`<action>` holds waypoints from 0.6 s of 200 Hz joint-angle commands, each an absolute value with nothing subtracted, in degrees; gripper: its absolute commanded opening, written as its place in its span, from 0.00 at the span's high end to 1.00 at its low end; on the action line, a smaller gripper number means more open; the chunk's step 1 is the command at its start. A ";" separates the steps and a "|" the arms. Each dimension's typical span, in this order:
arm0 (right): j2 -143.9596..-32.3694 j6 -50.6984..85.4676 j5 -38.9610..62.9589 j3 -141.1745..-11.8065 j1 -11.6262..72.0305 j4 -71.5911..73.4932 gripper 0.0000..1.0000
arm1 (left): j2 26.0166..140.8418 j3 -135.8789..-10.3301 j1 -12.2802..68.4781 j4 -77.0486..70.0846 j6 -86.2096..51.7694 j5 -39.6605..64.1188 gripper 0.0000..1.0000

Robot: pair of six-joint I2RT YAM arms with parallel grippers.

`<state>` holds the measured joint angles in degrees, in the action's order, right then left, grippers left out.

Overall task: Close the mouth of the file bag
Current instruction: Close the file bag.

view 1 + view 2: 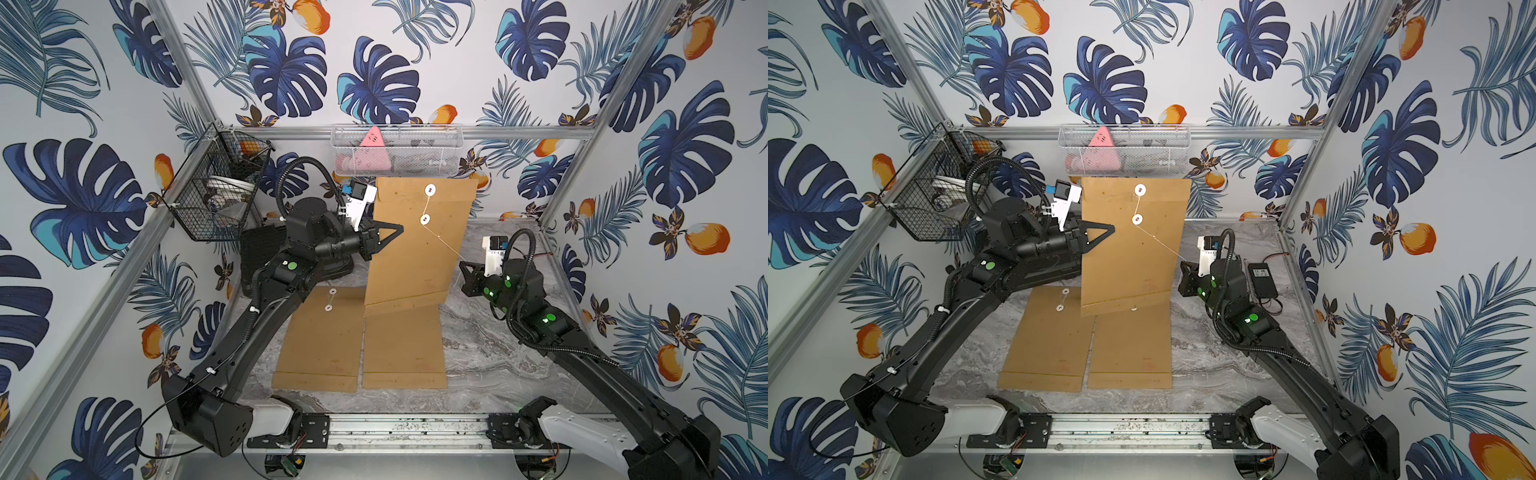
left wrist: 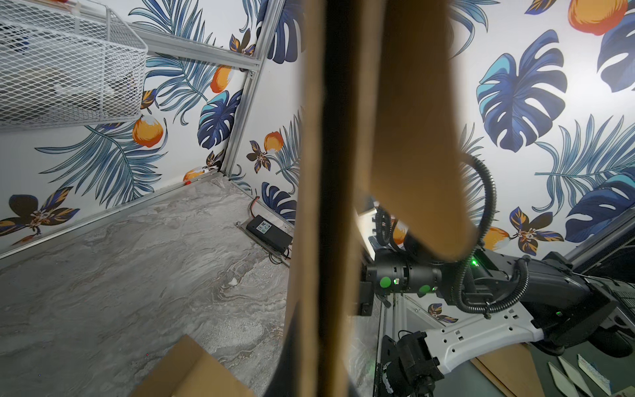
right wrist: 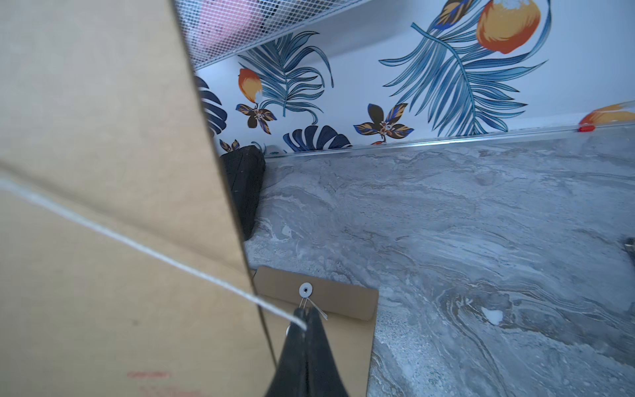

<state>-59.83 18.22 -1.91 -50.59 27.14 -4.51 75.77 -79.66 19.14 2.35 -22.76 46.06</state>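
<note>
In both top views the file bag (image 1: 419, 249) stands nearly upright over the table (image 1: 498, 349). Its bottom edge sits at the far ends of two more bags (image 1: 322, 345) lying flat side by side (whether it touches them I cannot tell). The left gripper (image 1: 398, 227) is clamped on the bag's left edge, jaws together on the paper. A thin string (image 1: 442, 240) runs taut from the lower white disc (image 1: 424, 219) (a second disc sits just above) down to the right gripper (image 1: 462, 265), just beside the bag's right edge. In a top view a black power brick (image 1: 1262, 280) lies near the right wall.

The left wrist view is crossed down the middle by the brown bag (image 2: 412, 137), close and blurred. The right arm (image 2: 412, 275) shows behind it.

In the right wrist view the gripper's fingers (image 3: 319, 343) are pressed together on the end of the string (image 3: 154, 252). From there the string stretches across the face of the file bag (image 3: 103, 154).
</note>
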 commanded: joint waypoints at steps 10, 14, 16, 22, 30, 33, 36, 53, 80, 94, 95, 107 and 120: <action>-61.09 18.39 -1.32 -53.31 23.73 -8.14 1.00 | 74.84 -78.17 18.87 -1.16 -24.54 47.46 1.00; -61.23 18.23 -1.26 -53.68 23.52 -8.29 1.00 | 74.67 -77.94 18.89 -1.14 -24.53 47.42 1.00; -61.30 18.16 -1.24 -53.81 23.41 -8.31 1.00 | 74.65 -77.84 18.87 -1.14 -24.59 47.45 1.00; -61.32 17.94 -1.30 -54.25 23.08 -8.35 1.00 | 74.62 -77.60 18.89 -1.16 -24.74 47.46 1.00; -61.43 17.56 -1.17 -54.78 23.05 -8.13 1.00 | 74.63 -77.14 18.89 -1.21 -24.81 47.37 1.00; -61.43 17.39 -1.09 -54.99 23.06 -8.09 1.00 | 74.64 -77.07 18.87 -1.07 -24.85 47.33 1.00; -61.41 17.20 -0.94 -55.20 23.08 -8.02 1.00 | 74.62 -76.88 18.89 -0.98 -24.86 47.22 1.00; -61.69 16.32 -0.29 -56.78 23.03 -8.56 1.00 | 74.82 -76.09 18.86 -0.34 -24.82 46.70 1.00; -60.95 15.40 -1.78 -58.27 23.09 -10.05 1.00 | 74.78 -73.96 18.89 -0.87 -25.65 46.57 1.00; -60.16 14.05 -4.63 -59.48 23.09 -11.99 1.00 | 74.32 -72.85 18.90 -0.10 -25.43 46.61 1.00; -60.14 13.92 -4.91 -59.62 23.10 -12.10 1.00 | 74.29 -72.81 18.90 -0.05 -25.41 46.64 1.00; -59.26 12.66 -7.39 -60.86 23.07 -13.49 1.00 | 74.12 -71.81 18.85 0.25 -25.44 46.78 1.00; -58.63 11.21 -8.85 -62.27 23.18 -14.38 1.00 | 73.86 -70.71 18.94 -0.25 -26.01 47.18 1.00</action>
